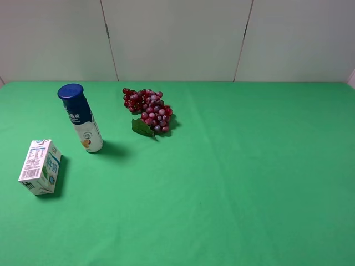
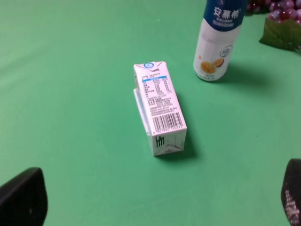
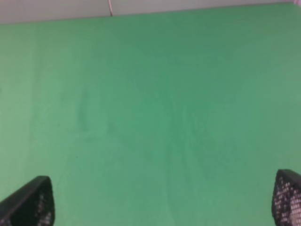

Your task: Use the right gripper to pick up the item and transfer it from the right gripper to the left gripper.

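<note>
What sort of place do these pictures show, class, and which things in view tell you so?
Probably a staged robot test bench, not a kitchen: a plain green cloth covers the table, bare pale wall panels stand behind, and only a milk carton, a blue-capped bottle and a bunch of red grapes lie out.

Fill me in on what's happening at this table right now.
Nothing is being handled yet. A small milk carton lies on its side on the green table, with a blue-capped bottle standing beside it and a bunch of red grapes farther back. The left gripper is open with the carton in its view; the right gripper is also open, over bare cloth. The pickup has not started.
</note>
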Robot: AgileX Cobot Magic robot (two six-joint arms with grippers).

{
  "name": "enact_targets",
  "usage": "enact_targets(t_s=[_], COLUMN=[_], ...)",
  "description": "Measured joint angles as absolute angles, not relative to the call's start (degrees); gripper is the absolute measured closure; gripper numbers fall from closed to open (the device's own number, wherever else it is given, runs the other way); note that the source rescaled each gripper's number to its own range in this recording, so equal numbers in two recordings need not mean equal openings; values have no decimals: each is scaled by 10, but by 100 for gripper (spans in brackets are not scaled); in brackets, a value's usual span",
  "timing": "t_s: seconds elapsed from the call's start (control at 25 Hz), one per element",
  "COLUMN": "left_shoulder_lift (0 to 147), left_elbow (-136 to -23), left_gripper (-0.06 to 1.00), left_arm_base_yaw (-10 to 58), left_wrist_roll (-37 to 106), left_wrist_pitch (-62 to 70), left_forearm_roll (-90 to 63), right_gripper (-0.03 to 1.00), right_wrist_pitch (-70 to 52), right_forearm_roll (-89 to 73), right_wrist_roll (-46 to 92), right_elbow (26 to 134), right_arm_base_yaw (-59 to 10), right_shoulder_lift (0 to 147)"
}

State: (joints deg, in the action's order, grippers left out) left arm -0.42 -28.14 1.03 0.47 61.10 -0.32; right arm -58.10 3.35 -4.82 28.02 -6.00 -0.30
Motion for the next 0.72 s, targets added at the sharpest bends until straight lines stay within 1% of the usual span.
enact_targets(t_s=[0.16,0.72], left_shoulder_lift=[-4,-4], left_elbow=[-281,-281], left_gripper=[-6,-6], left_arm_base_yaw=[29,30], left_wrist_roll=[0,0], left_wrist_pitch=[610,610], left_forearm_roll=[0,0], right_gripper=[-3,-3], right_wrist_pitch=[-581,-581], right_forearm_roll=[34,34], right_wrist_roll=[-48,-48], right_elbow=[280,280], right_arm_base_yaw=[-60,-60], right_shoulder_lift=[-3,-3])
